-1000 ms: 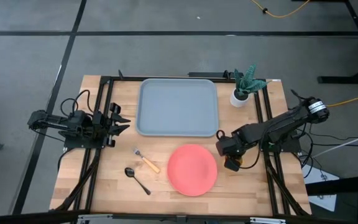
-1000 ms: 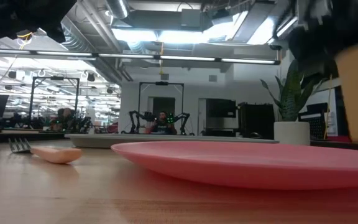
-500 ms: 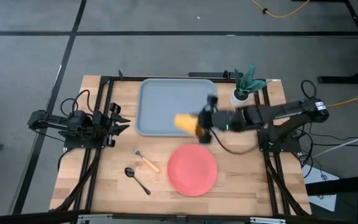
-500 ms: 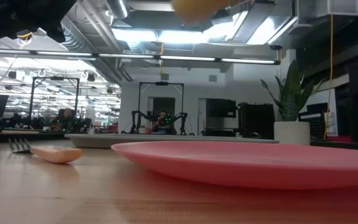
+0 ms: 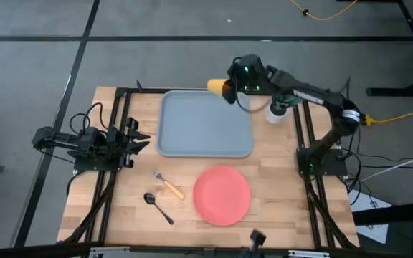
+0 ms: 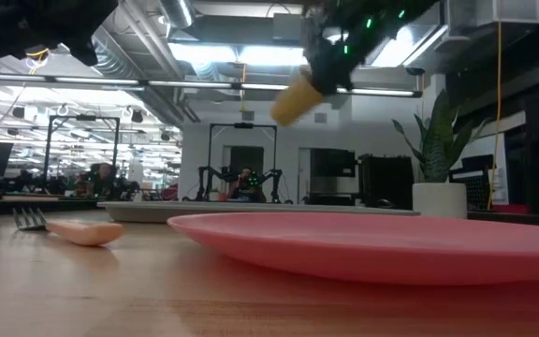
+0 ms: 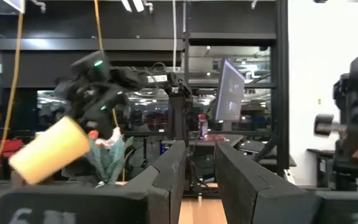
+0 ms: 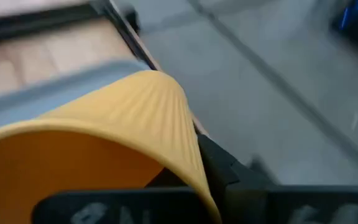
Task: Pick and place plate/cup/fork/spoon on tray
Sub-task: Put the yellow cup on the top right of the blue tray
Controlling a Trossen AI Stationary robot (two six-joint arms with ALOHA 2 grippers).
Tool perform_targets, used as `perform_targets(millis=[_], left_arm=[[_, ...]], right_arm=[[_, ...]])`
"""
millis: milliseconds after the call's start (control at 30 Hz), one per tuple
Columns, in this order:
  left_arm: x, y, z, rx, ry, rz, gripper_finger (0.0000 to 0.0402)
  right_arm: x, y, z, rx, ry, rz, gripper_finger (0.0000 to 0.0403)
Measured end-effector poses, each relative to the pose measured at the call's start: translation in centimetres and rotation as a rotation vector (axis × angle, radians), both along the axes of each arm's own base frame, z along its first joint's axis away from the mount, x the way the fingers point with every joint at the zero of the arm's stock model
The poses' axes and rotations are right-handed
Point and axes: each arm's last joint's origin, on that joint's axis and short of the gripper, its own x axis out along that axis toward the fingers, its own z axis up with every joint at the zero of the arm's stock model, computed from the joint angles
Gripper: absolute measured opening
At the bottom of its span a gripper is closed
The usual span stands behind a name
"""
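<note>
High view: cup (image 5: 217, 87) in right gripper (image 5: 229, 87)

The yellow-orange cup (image 5: 216, 87) is clamped in the right gripper (image 5: 229, 87), tipped on its side in the air over the far right corner of the light blue-grey tray (image 5: 205, 123), whose flat bed spreads out below and to the near-left of that gripper. The round coral-pink plate (image 5: 222, 195) lies flat on the worktop well nearer than the gripper, just past the tray's near edge. Left of the plate, farther still from the gripper, lie the orange-handled fork (image 5: 169, 186) and the dark spoon (image 5: 158, 206), side by side but apart.
</note>
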Motion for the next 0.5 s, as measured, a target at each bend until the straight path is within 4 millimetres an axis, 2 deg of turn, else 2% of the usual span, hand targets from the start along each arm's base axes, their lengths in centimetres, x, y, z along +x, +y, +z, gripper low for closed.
perform_targets(millis=[133, 267, 367, 500], left_arm=[[0.0, 0.0, 0.0, -0.004, 0.001, 0.009, 0.008], [0.0, 0.0, 0.0, -0.004, 0.002, 0.009, 0.008], [0.0, 0.0, 0.0, -0.004, 0.004, 0.009, 0.008], [0.0, 0.0, 0.0, -0.004, 0.005, 0.009, 0.008]], right_arm=[[0.0, -3.8, -2.7, 0.179, 0.181, -0.041, 0.0001], [0.0, -6.6, -5.7, 0.319, 0.381, -0.056, 0.0001], [-0.1, -7.9, -7.3, 0.4, 0.486, -0.047, 0.0001], [-0.3, -8.8, -7.9, 0.437, 0.538, -0.04, 0.0001]])
